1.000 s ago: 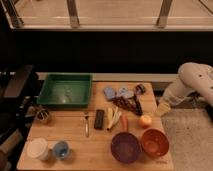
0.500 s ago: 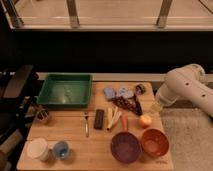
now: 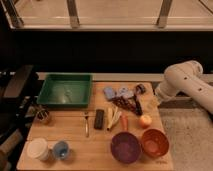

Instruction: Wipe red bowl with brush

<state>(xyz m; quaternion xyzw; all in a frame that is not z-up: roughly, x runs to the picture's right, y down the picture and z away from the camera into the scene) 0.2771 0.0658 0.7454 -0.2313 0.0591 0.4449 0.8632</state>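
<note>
The red bowl (image 3: pixel 154 142) stands at the table's front right corner, beside the slightly larger purple bowl (image 3: pixel 125 147). Behind them, at the back right of the table, lies the brush (image 3: pixel 136 101), its long black handle running front to back among a pile of small items. My white arm (image 3: pixel 182 82) reaches in from the right. At its end, my gripper (image 3: pixel 152 101) hangs open over the table's right edge, just right of the brush and holding nothing.
A green tray (image 3: pixel 65 90) sits at the back left. A fork (image 3: pixel 86 124), a black bar (image 3: pixel 99 119), pale sticks (image 3: pixel 114 118), a carrot (image 3: pixel 124 122) and a round fruit (image 3: pixel 145 120) lie mid-table. A white cup (image 3: pixel 38 148) and a blue cup (image 3: pixel 61 149) stand front left.
My arm has barely moved, the gripper staying at the table's right edge near the brush. Nothing on the table has moved.
</note>
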